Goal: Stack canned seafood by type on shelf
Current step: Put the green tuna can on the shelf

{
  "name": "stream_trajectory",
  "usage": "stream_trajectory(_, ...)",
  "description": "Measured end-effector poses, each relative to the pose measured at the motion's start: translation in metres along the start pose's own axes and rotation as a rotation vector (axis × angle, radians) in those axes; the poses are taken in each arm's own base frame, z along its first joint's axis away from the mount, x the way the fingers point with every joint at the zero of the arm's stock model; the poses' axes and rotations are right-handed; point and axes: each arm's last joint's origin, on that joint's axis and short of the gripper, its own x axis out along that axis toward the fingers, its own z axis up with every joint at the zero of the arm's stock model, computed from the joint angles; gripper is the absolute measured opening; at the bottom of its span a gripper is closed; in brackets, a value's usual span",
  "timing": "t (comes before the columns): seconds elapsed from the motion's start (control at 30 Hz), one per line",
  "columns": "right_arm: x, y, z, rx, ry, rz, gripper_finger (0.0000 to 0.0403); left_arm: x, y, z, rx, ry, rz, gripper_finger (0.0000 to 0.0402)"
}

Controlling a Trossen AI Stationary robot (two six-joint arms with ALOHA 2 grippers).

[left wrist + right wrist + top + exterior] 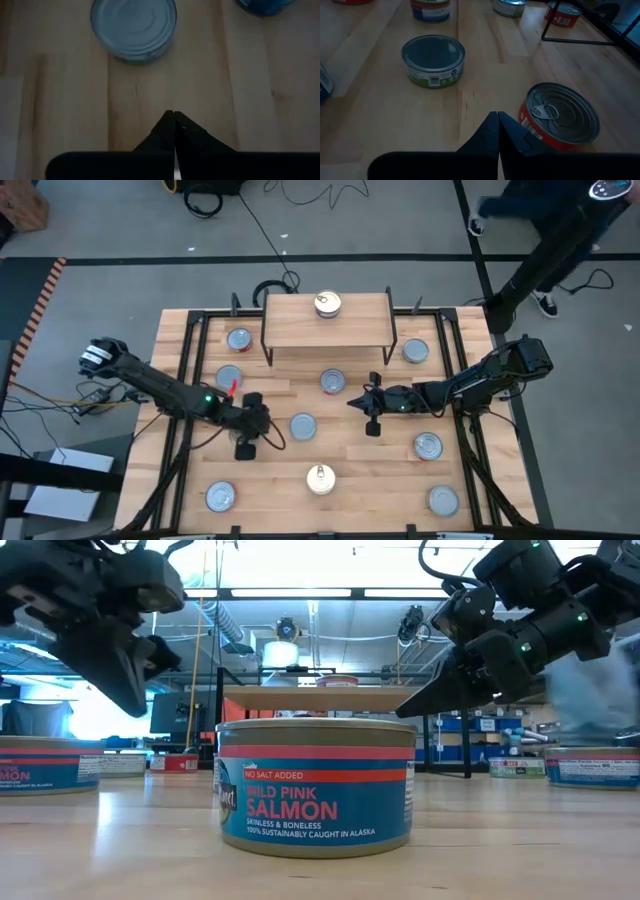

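Tins of seafood, short and round, lie scattered singly over the slatted light-wood tabletop (pixel 200 330). One gold-topped tin (pixel 327 304) stands on the small light-wood shelf on thin black legs (pixel 290 325), which sits at the far edge's middle. A second gold-topped tin (pixel 320 479) sits near the front edge's middle; from table height it reads as a blue-green pink-salmon tin with a red band. Silver-topped tins: one by each front corner (pixel 221 497) (pixel 443 500), one toward the right edge (pixel 428 446), two left of the shelf (pixel 238 339) (pixel 229 377), one right of it (pixel 416 351), one before it (pixel 333 381), one at the tabletop's centre (pixel 302 426). Left gripper (pixel 262 422), dark two-fingered, hovers just left of the centre tin, fingers pressed together, empty. Right gripper (pixel 352 402), likewise pinched closed and empty, hangs just right of the red-sided pull-tab tin (pixel 560 116) before the shelf. A person's legs (pixel 530 255) show on the floor beyond the far right corner.
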Motion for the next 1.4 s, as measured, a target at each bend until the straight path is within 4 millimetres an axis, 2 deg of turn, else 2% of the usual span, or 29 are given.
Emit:
stream_trajectory(0.2,0.0,0.0,0.0,0.0,0.0,-0.001,0.0009,0.016,-0.003,0.008,0.033,-0.048,-0.008,0.0004)
stream_trajectory(0.33,0.0,0.0,0.0,0.0,0.0,-0.001,0.0009,0.019,-0.003,0.015,0.052,-0.095,-0.014,0.0004)
stream_trajectory(0.53,0.0,0.0,0.0,0.001,0.0,-0.002,0.0009,0.018,0.0,0.039,0.036,-0.133,-0.001,0.0004)
stream_trajectory(0.7,0.0,0.0,0.0,0.001,0.0,-0.002,0.0009,0.029,0.0,0.052,0.094,-0.112,-0.035,0.0004)
stream_trajectory(0.93,0.0,0.0,0.0,0.003,0.001,-0.001,0.0009,0.044,-0.002,0.055,0.236,-0.06,-0.056,0.0025)
stream_trajectory(1.23,0.0,0.0,0.0,0.003,0.003,-0.002,0.0009,0.049,-0.002,0.054,0.319,-0.048,-0.022,0.0075)
stream_trajectory(1.4,0.0,0.0,0.0,0.003,0.003,-0.001,0.0009,0.062,-0.001,0.049,0.349,-0.01,0.032,0.0094)
